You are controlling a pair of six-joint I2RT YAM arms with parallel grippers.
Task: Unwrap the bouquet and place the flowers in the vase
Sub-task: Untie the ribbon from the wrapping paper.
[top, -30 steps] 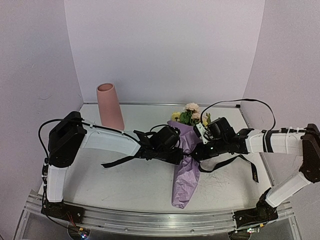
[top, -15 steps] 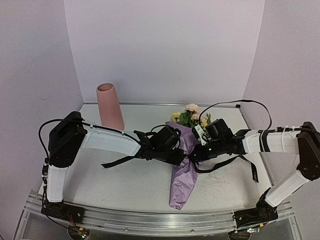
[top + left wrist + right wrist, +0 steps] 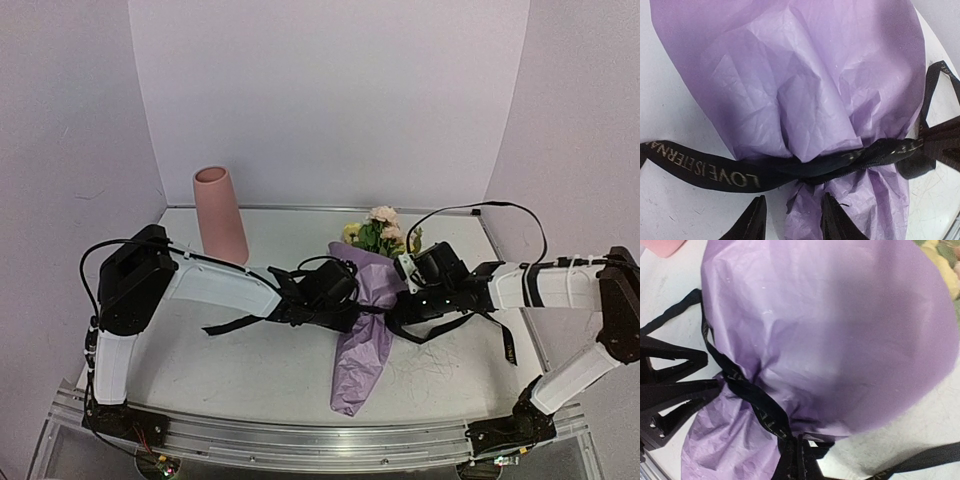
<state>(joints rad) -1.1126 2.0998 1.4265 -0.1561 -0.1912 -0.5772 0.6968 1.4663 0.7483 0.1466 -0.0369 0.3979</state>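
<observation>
The bouquet lies in the middle of the table, a crinkled lilac paper cone tied at its neck with a black ribbon. The flowers stick out of its far end. My left gripper is at the neck from the left, its jaws apart with a fold of paper between the fingertips, just below the ribbon. My right gripper is shut on the ribbon at the neck's right side. The pink vase stands upright at the back left.
Loose ribbon tails trail over the table to the left and to the right. A metal rail runs along the near edge. Walls close in the back and both sides.
The left jaws have narrowed around the paper neck. The cone's pointed tail has swung a little to the left, and both grippers sit slightly lower in the top view.
</observation>
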